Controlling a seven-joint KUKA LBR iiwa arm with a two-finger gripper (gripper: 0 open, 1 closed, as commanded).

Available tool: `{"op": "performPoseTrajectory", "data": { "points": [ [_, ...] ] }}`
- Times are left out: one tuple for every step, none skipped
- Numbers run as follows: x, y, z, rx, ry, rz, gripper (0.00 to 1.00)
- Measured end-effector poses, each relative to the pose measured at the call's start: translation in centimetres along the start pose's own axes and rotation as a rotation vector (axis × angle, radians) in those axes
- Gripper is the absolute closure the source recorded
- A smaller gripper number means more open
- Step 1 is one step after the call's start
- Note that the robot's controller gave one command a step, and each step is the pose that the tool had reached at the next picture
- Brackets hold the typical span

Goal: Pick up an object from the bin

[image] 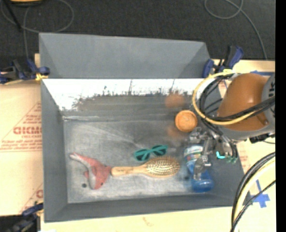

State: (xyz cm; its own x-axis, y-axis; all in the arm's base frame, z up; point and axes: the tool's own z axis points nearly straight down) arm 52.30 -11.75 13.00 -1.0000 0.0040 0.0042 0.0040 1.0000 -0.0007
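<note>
Blue plastic thing (201,182) directly beneath claw (200,161); grip unclear.

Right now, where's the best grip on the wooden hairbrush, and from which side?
Probably the handle of the hairbrush: it is slim, straight, and lies flat left-right. Come from above and grip across its width, clear of the pink thing at its left end.

Orange ball (185,121), teal sunglasses (150,152), tan hairbrush (150,168) — grey bin (123,57)
</note>
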Motion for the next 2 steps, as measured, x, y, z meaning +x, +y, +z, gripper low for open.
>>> {"op": "performPoseTrajectory", "data": {
  "points": [
    [-0.2,0.0,-0.4,0.002,-0.007,-0.003,0.0],
    [4.6,1.4,5.4,0.0,-0.007,0.025,1.0]
  ]
}}
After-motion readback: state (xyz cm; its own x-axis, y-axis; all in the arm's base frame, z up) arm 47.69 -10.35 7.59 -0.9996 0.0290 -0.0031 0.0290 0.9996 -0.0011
